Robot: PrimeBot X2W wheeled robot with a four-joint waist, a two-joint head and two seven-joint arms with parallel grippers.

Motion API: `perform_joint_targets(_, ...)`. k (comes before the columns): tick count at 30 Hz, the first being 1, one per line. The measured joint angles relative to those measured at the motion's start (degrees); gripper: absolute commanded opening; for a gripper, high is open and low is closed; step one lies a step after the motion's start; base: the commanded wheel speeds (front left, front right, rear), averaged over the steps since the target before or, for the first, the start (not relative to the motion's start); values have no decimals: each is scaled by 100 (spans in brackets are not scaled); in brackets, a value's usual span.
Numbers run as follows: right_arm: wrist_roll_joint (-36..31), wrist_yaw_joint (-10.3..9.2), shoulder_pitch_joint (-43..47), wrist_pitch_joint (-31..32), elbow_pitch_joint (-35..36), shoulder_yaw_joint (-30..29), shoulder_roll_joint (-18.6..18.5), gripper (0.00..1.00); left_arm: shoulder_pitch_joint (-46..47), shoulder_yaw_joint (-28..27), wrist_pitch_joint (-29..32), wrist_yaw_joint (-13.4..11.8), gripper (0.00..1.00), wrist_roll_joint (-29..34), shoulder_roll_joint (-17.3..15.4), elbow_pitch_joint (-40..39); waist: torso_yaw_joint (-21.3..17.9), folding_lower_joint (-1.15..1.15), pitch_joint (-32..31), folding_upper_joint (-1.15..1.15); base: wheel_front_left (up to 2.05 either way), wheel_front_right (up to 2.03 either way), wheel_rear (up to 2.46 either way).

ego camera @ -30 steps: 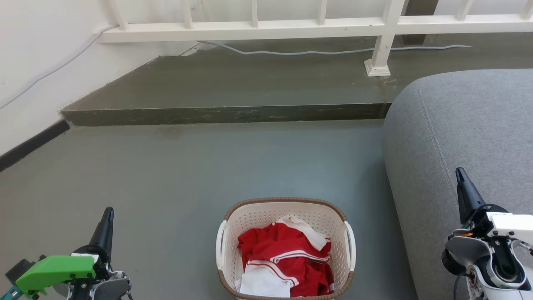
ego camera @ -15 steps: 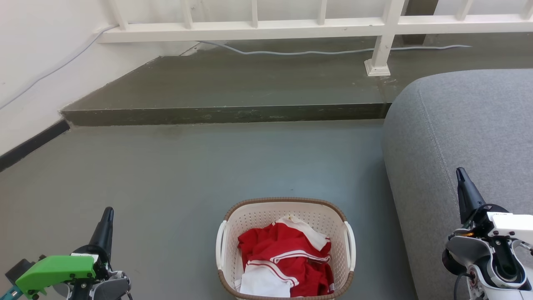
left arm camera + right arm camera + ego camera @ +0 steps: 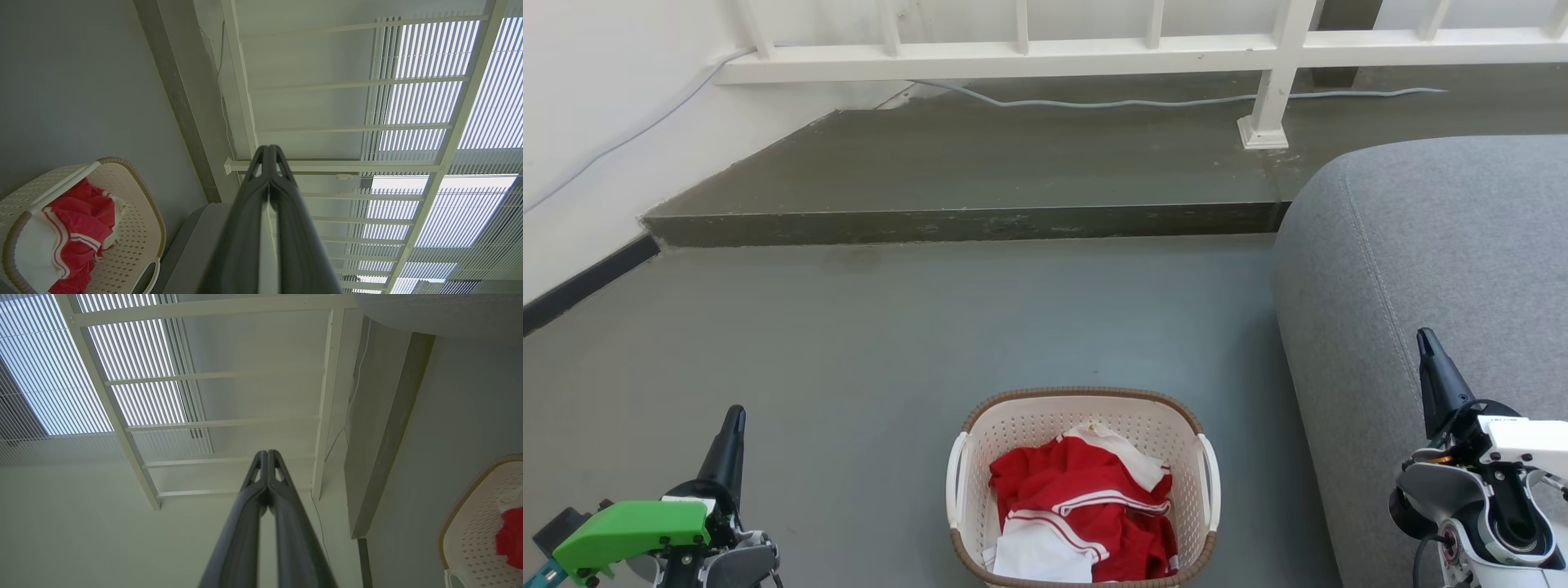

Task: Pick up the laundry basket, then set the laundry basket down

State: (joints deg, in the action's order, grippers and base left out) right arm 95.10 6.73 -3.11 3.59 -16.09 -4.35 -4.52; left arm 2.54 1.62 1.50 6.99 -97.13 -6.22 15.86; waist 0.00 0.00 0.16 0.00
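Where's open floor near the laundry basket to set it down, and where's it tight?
Bare floor runs ahead of the laundry basket to the step, and leftward between it and the left gripper. Tight on the right: the grey sofa sits close beside the basket.

Laundry basket point(image 3: 1029, 429): near rim cut off at 6 o'clock, head view; red-and-white clothes point(image 3: 1078, 490) hide its bottom.

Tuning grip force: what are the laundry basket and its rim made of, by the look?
Laundry basket: likely moulded plastic, cream, matte, given its regular perforated walls. Rim: brown, woven-look band; moulded plastic or real weave, cannot tell.
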Motion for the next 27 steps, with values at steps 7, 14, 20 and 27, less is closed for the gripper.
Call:
perform_joint_targets(7, -1, 0, 0, 1, 1, -4, 3, 0, 0, -3, 4, 0, 0, 1, 5, -2, 0, 0, 0, 0, 0, 0, 0)
perform_joint_targets(14, -1, 0, 0, 1, 2, -12, 7, 0, 0, -13, 4, 0, 0, 2, 7, -3, 0, 0, 1, 0, 0, 0, 0)
perform_joint_targets(20, -1, 0, 0, 1, 2, -16, 10, 0, 0, -21, 4, 0, 0, 2, 8, -7, 0, 0, 1, 0, 0, 0, 0)
perform_joint_targets(27, -2, 0, 0, 7, 3, -19, 12, 0, 0, -29, 5, 0, 0, 2, 10, -9, 0, 0, 1, 0, 0, 0, 0)
